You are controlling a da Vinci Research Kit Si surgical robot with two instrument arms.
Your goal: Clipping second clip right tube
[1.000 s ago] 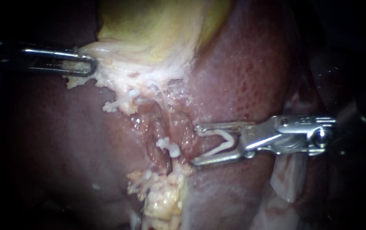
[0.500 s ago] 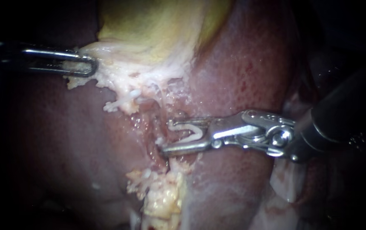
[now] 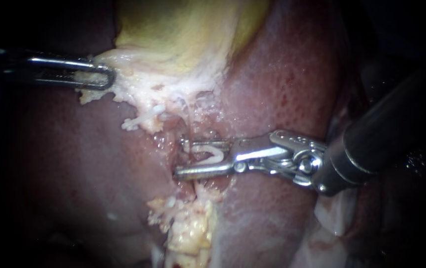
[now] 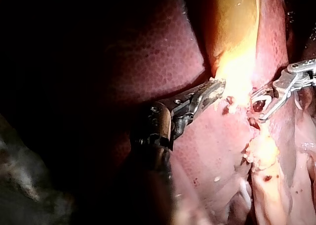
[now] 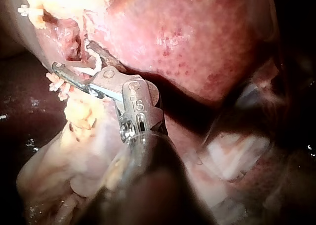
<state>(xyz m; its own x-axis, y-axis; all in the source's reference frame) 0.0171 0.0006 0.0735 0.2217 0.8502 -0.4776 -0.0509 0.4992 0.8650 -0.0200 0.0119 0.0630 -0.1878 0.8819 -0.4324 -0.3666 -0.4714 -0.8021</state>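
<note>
Right instrument (image 3: 180,159): jaws stand narrowly apart, carrying a white clip (image 3: 212,151) that touches both. They straddle the tube (image 3: 193,161), largely hidden, in the groove below the gallbladder (image 3: 183,34). Left instrument (image 3: 104,77): jaws closed on the gallbladder's pale edge, well apart.

My left instrument (image 3: 106,78) reaches in level from the left, its slim looped jaws closed from two sides on a fringe of pale tissue (image 3: 123,90). My right instrument (image 3: 180,159) slants down from the upper right. Its wrist is bent so that the jaws lie almost level, pointing toward the left one's side. They stand apart, each pressing a leg of the white clip (image 3: 212,153) seated between them.
</note>
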